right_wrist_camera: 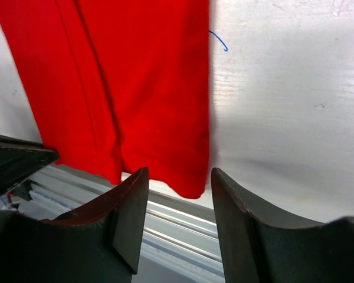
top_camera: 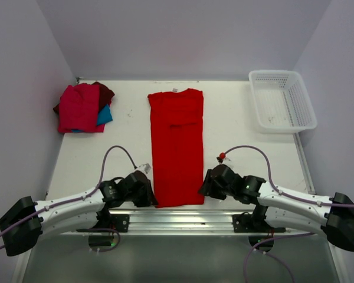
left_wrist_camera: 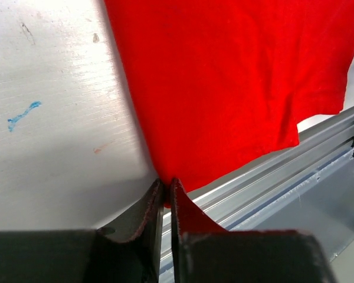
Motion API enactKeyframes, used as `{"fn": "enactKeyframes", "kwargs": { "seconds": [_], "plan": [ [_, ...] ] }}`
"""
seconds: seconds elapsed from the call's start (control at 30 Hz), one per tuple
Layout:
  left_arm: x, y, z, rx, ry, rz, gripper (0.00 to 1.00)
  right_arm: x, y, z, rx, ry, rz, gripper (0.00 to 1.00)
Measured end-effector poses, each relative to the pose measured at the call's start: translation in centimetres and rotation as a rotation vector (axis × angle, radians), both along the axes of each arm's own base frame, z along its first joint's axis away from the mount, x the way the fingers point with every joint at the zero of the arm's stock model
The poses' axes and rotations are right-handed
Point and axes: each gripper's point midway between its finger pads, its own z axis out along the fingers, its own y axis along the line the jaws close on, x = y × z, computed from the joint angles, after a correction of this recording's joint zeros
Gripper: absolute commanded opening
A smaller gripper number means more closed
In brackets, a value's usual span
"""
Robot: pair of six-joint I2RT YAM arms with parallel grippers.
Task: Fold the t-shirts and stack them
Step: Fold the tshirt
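Observation:
A long bright red t-shirt (top_camera: 177, 147) lies flat down the middle of the table, folded into a narrow strip with its collar at the far end. My left gripper (top_camera: 152, 197) sits at the shirt's near left corner. In the left wrist view its jaws (left_wrist_camera: 166, 181) are pressed together on the edge of the red cloth (left_wrist_camera: 236, 88). My right gripper (top_camera: 203, 190) is at the near right corner. In the right wrist view it (right_wrist_camera: 180, 171) stands open, with the hem corner of the shirt (right_wrist_camera: 135, 88) just beyond the gap. A pile of folded t-shirts (top_camera: 79, 109), red, maroon and teal, rests at the far left.
A white mesh basket (top_camera: 281, 100) stands at the far right corner. The aluminium rail (top_camera: 183, 218) runs along the near table edge just below the shirt's hem. Walls close in the table on three sides.

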Motion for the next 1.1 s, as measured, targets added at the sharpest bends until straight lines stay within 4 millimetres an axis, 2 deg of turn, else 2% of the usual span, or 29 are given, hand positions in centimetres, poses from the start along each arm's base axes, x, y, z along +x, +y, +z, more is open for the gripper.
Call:
{"fn": "enactKeyframes", "kwargs": {
  "seconds": [0.1,0.33,0.5,0.6,0.63,0.7,0.73,1.1],
  "plan": [
    [0.0,0.1,0.0,0.002,0.001,0.007,0.0,-0.3,-0.3,-0.7,-0.025,0.019,0.001,0.53],
    [0.0,0.1,0.1,-0.001,-0.007,0.006,0.0,-1.6,-1.0,-2.6,-0.028,0.079,0.005,0.52],
    [-0.1,0.1,-0.1,0.008,-0.002,0.006,0.0,-2.2,0.7,-2.9,0.087,0.121,0.003,0.49],
    [-0.1,0.1,-0.1,0.008,-0.003,0.006,0.0,-2.2,1.4,-2.7,0.131,0.128,0.0,0.41],
    [-0.1,0.1,-0.1,0.009,-0.003,0.006,0.0,-2.3,1.5,-2.8,0.136,0.131,-0.002,0.3],
    [-0.1,0.0,-0.1,0.007,-0.005,0.005,0.0,-2.5,1.3,-3.2,0.132,0.143,-0.004,0.14],
    [-0.1,0.0,0.0,0.007,-0.007,0.005,0.0,-2.6,1.2,-3.5,0.13,0.151,-0.008,0.0],
    [0.6,-0.2,1.9,-0.035,-0.075,0.018,0.0,-2.8,0.8,-3.4,0.12,0.149,-0.006,0.0]
  ]
}}
